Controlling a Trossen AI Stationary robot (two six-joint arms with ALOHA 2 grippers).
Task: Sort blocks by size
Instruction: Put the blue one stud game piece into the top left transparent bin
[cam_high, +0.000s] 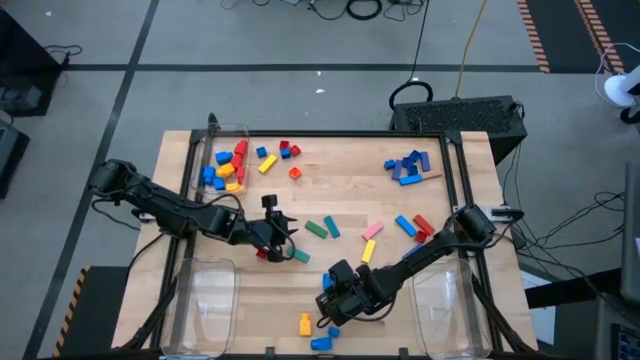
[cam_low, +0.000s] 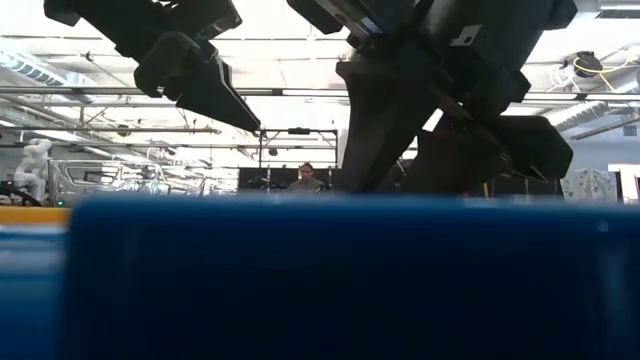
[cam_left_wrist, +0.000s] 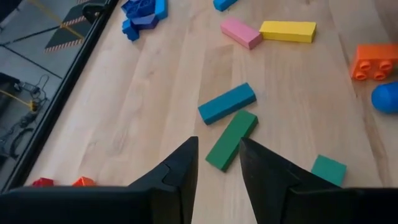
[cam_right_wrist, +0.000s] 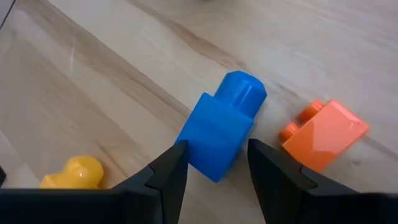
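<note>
Right pincer: at the near-middle of the table, about 6 o'clock from the table's centre. Fingers part-open, one on each side of a small blue block; the gap is a little wider than the block, and whether the pads touch it cannot be told. An orange block lies just beside the blue one; a yellow block lies near on the other side.

Left pincer: left of centre, about 8 o'clock. Fingers part-open and holding nothing, poised over the near end of a long green block. A long blue block lies touching that green block's far end. Another long green block lies near the pincer.

Remaining blocks: mixed cluster at about 10 o'clock; blue cluster at about 2 o'clock; pink block and yellow bar end to end near centre.

Writing, labels: none legible.
</note>
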